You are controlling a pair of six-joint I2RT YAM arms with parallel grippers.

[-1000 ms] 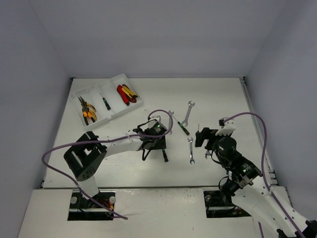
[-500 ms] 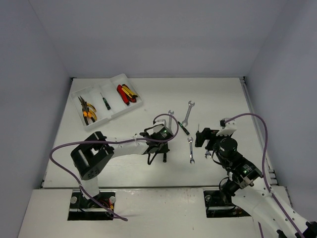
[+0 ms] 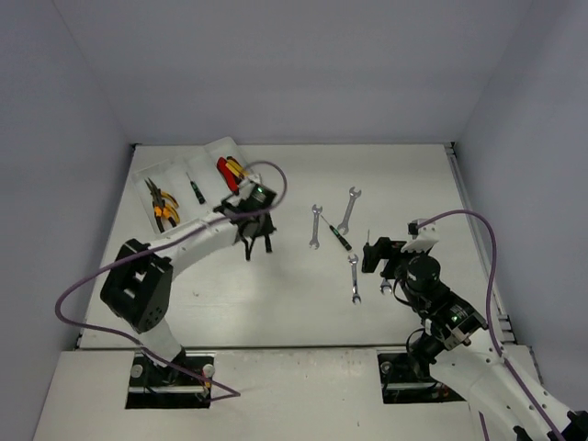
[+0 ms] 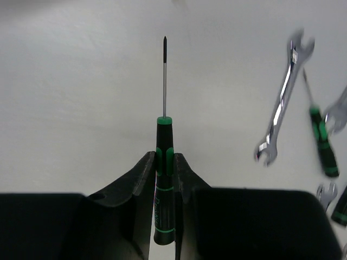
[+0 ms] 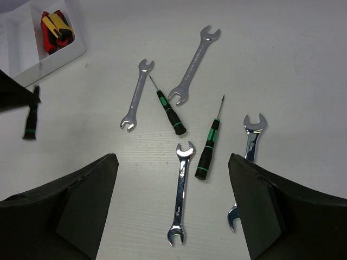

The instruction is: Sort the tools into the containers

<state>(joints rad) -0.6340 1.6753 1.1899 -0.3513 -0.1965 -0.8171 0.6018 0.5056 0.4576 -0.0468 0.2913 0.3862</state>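
**Step in hand: carrying a screwdriver to the tray**
The left gripper (image 4: 164,162) is clamped on the handle of a green-black screwdriver (image 4: 164,135), held above the table just beside the tray (image 3: 209,197). The next move likely calls for positioning over the compartment containing the other screwdriver (image 3: 195,189), then lowering and releasing. The right gripper (image 5: 173,208) hangs with jaws apart above the wrenches (image 5: 191,64) — nothing held.

- The whole desk (image 3: 276,303) is seen from high above its near edge, facing the far edge.
- From the left wrist, the desk is viewed closely and low, along a screwdriver (image 4: 164,184).
- From the right wrist, the middle is viewed steeply; one wrench (image 5: 135,95) is shared by all views.
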